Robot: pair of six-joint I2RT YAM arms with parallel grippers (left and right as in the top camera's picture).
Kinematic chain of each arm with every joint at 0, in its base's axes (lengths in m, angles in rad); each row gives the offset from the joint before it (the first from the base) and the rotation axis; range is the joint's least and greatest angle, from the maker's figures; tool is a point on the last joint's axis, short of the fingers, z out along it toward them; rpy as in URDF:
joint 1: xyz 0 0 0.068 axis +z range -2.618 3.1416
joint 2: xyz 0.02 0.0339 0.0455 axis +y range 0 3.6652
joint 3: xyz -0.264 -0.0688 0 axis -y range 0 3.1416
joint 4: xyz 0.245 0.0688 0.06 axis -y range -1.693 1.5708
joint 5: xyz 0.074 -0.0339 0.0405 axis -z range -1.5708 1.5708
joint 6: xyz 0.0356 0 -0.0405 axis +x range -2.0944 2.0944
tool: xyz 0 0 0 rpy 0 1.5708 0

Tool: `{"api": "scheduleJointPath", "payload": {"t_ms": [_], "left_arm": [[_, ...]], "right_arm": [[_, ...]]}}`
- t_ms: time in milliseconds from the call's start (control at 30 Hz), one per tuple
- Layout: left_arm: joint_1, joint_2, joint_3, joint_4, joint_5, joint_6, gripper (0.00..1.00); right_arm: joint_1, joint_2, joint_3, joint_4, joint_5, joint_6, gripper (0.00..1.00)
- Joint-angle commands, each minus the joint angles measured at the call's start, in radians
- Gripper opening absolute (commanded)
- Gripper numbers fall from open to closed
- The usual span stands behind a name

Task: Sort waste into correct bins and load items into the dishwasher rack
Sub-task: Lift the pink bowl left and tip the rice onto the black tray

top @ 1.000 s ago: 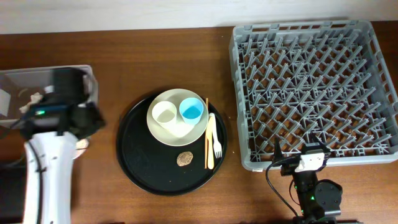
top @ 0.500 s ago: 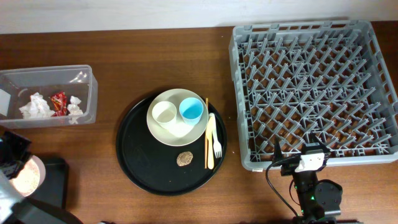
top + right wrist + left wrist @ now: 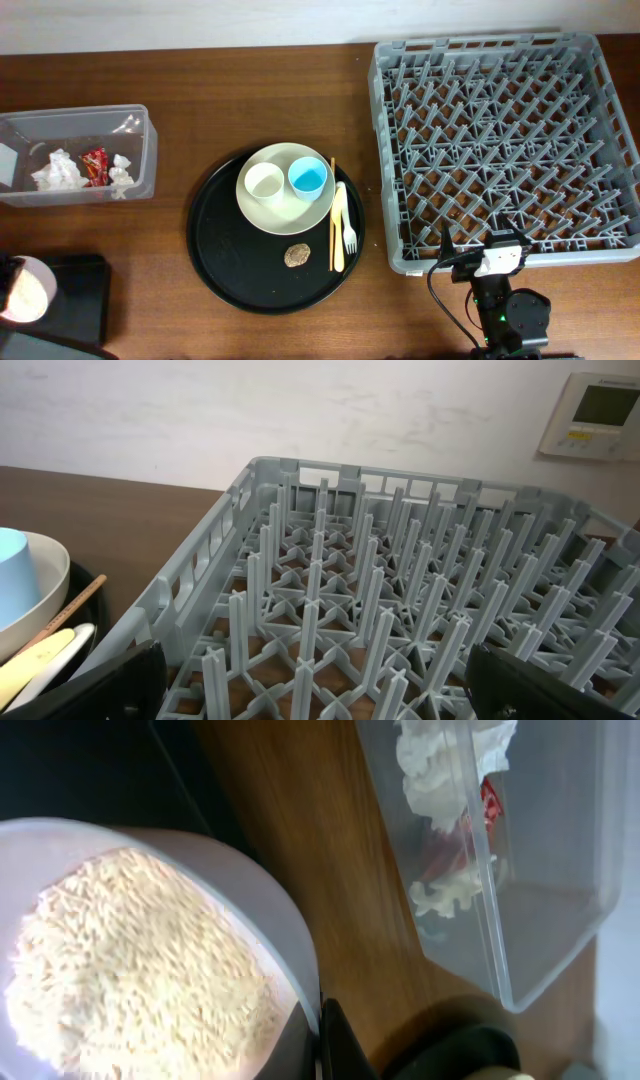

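The pink bowl is held up by the left gripper, mostly inside the overhead picture's left edge. In the right wrist view the blue cup and cream plate are showing only slivers, and the rack is running past the right and bottom edges.

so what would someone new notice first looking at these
The large grey rack fills the right side of the table. In the middle, a round black tray holds a cream plate with a small blue cup and a small cream cup on it. The left wrist view is mostly a pink bowl heaped with white rice-like grains, with the clear tub off to one side.
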Motion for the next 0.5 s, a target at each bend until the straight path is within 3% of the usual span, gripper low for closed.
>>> {"api": "scheduleJointPath", "payload": {"t_ms": [0, 100, 267, 333, 467], "left_arm": [[0.082, 0.002, -0.068, 0.062, 0.333, 0.108, 0.0], [0.11, 0.002, -0.078, 0.061, 0.488, 0.225, 0.01], [0.116, 0.002, -0.143, 0.027, 0.496, 0.346, 0.01], [0.139, 0.002, -0.161, 0.028, 0.642, 0.457, 0.0], [0.169, 0.002, -0.169, 0.01, 0.697, 0.483, 0.01]], "right_arm": [[0.006, -0.006, -0.005, -0.005, 0.002, -0.007, 0.98], [0.006, -0.006, -0.005, -0.005, 0.002, -0.007, 0.98], [0.006, -0.006, -0.005, -0.005, 0.002, -0.007, 0.98], [0.006, -0.006, -0.005, -0.005, 0.002, -0.007, 0.98], [0.006, -0.006, -0.005, -0.005, 0.002, -0.007, 0.98]]}}
